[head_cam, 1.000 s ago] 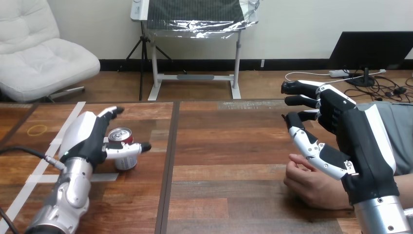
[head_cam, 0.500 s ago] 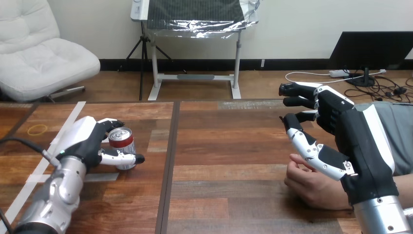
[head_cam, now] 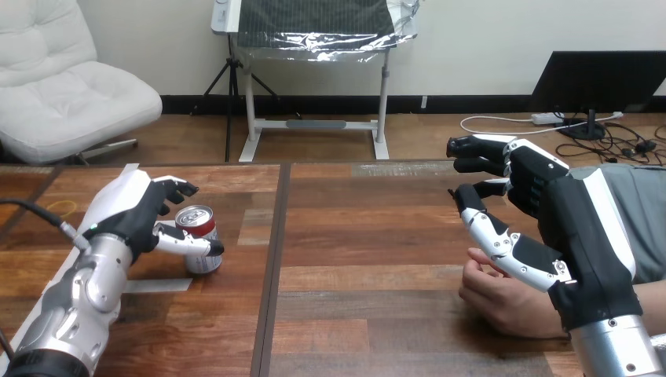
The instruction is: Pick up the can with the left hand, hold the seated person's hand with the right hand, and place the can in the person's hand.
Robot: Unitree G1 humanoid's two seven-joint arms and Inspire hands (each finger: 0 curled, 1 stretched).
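A red and silver can (head_cam: 198, 224) stands upright on the left part of the wooden table (head_cam: 369, 236). My left hand (head_cam: 129, 212) is at its left side, open: the fingers (head_cam: 179, 188) reach over behind the can's top with a gap, and the thumb (head_cam: 188, 244) lies across its front. My right hand (head_cam: 577, 236) is open and raised at the right, its fingers spread. Below it the person's hand (head_cam: 506, 302) rests on the table, loosely curled, apart from my hand.
White tape strips (head_cam: 155, 286) lie on the table around the can and under my left forearm. A dark seam (head_cam: 275, 259) runs front to back between the can and the table's middle. The person's forearm lies along the right edge.
My left hand has drawn back slightly to the left, its thumb still lying across the can's front. The can stays put. My right hand has barely moved.
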